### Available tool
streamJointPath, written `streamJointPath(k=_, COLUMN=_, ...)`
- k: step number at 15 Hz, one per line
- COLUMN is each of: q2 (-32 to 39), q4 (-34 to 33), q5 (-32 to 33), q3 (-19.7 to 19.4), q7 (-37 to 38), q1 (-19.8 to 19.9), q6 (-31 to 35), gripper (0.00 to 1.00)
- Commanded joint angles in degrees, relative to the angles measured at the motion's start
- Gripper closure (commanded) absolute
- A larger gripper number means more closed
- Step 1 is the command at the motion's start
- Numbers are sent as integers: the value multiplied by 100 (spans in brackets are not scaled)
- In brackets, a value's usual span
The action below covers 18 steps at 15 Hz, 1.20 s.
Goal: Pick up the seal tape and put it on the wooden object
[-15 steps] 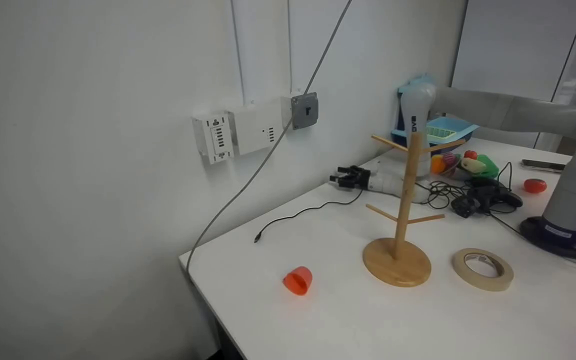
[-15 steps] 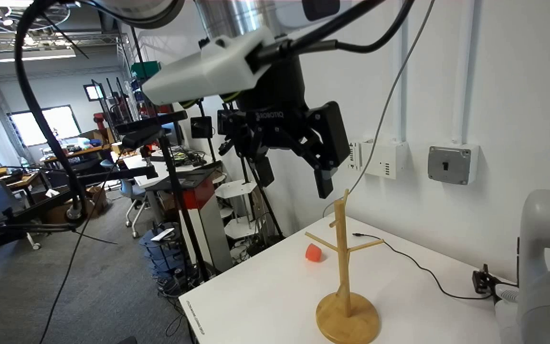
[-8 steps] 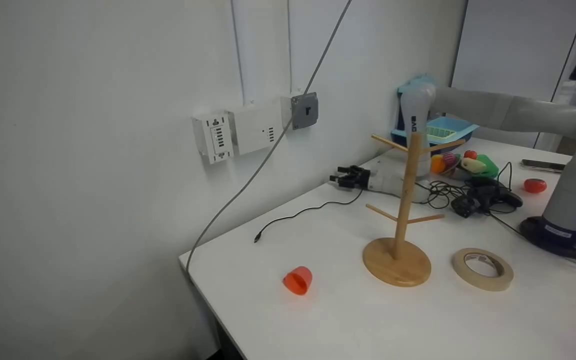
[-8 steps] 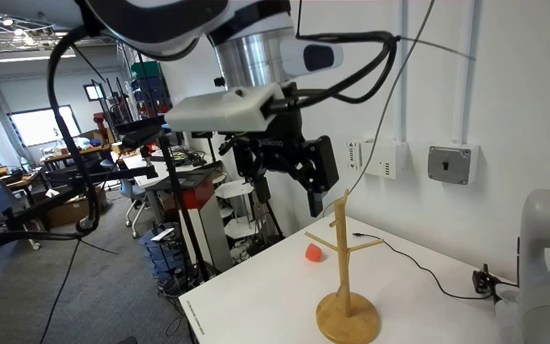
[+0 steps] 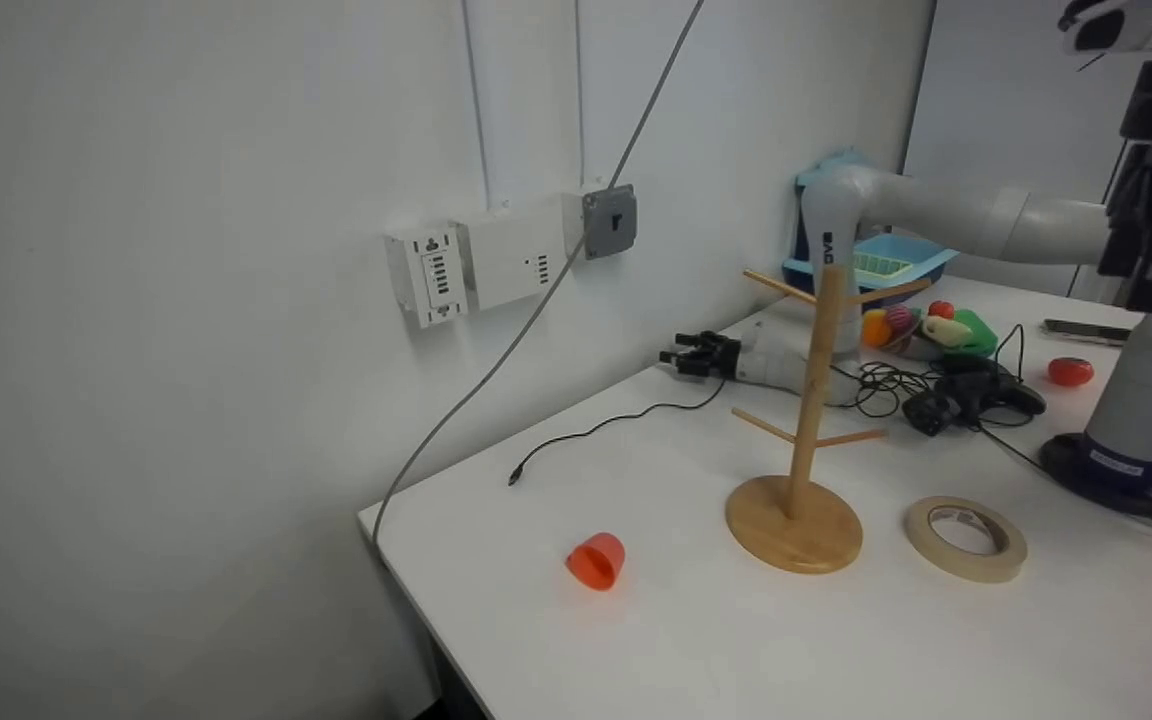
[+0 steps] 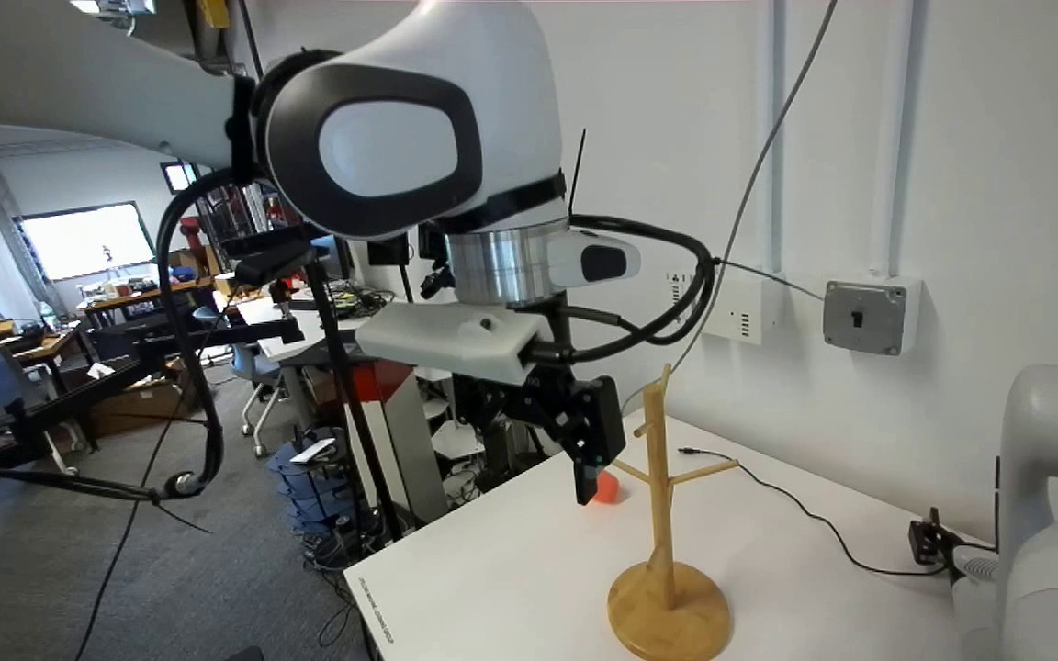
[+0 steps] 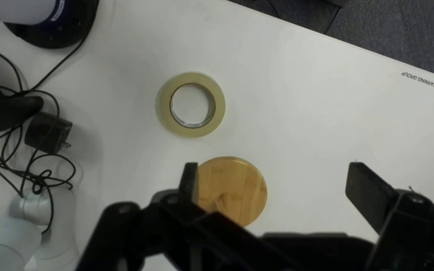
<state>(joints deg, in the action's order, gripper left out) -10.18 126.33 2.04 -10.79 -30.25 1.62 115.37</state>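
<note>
Okay, gripper (image 7: 277, 182) empty, fingers (image 7: 367, 192) spread, seal tape (image 7: 220, 104) flat on the table (image 7: 296, 120), nearer its lettered edge (image 7: 420, 72) than the wooden stand (image 7: 236, 177) is, so I'd clear the pegs (image 6: 705, 472), centre over the tape, descend square.

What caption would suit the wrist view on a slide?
Open gripper above a white table, where the seal tape lies flat beside, but not touching, the partly hidden wooden object.

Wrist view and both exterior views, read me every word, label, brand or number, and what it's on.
"MACHINE LEARNING GROUP": table, upside down in the wrist view.
Too small: letters on the grey arm.
Too blurred: label on its dark base.
Too blurred: marks inside the tape.
</note>
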Motion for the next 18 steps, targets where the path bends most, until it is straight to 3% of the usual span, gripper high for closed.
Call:
streamJointPath(k=1, q2=-11, q4=354, q5=410, q3=124, q7=203, q1=157, q6=223, gripper=0)
streamJointPath(k=8, q2=24, q4=1131, q5=579, q3=85, q7=333, q1=241, q6=868, gripper=0)
streamJointPath(k=18, q2=74, q4=1014, q5=509, q3=137, q7=383, q1=229, q6=493, gripper=0)
